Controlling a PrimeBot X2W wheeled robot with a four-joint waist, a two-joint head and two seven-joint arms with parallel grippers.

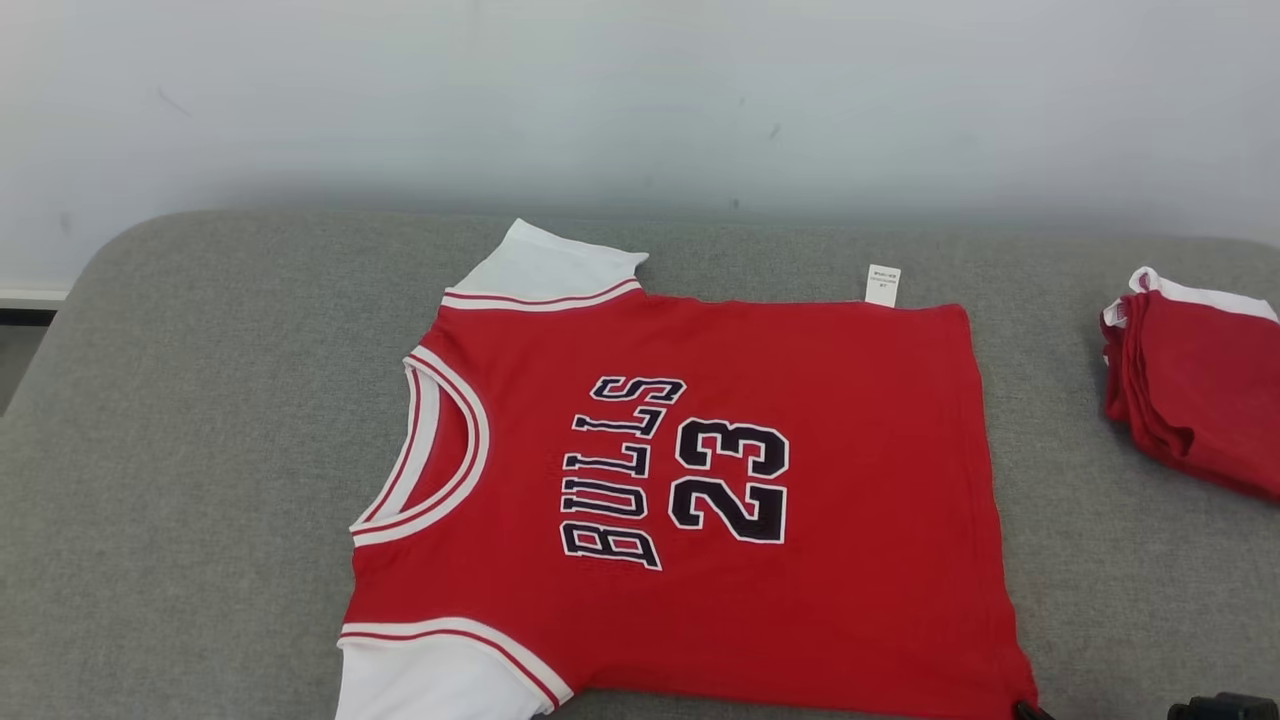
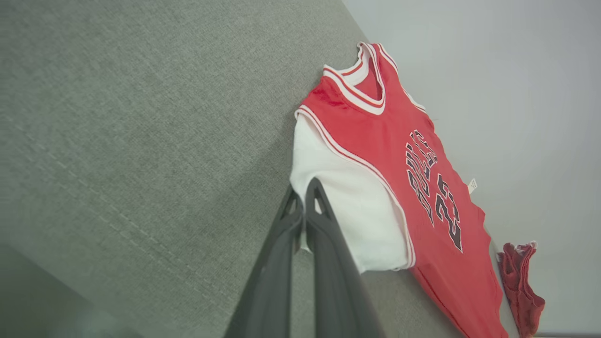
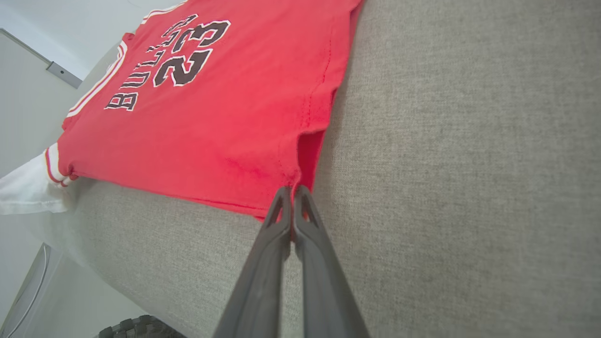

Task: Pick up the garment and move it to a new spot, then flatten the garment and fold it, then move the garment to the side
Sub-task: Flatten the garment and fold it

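Observation:
The garment [image 1: 700, 480] is a red jersey with white sleeves and "BULLS 23" in black print. It lies spread flat on the grey cushioned surface [image 1: 200, 450], neck to the left and hem to the right. In the left wrist view my left gripper [image 2: 303, 195] is shut, its tips pinching the edge of the near white sleeve [image 2: 347, 206]. My right gripper [image 3: 292, 191] is shut on the near corner of the red hem [image 3: 300, 159]. A dark fingertip [image 1: 1030, 711] of that gripper touches the jersey's near right corner in the head view.
A second red and white cloth [image 1: 1195, 375] lies bunched at the right edge of the surface. A pale wall [image 1: 640, 100] rises behind the cushion's far edge. A white label [image 1: 883, 285] sticks out from the jersey's far side.

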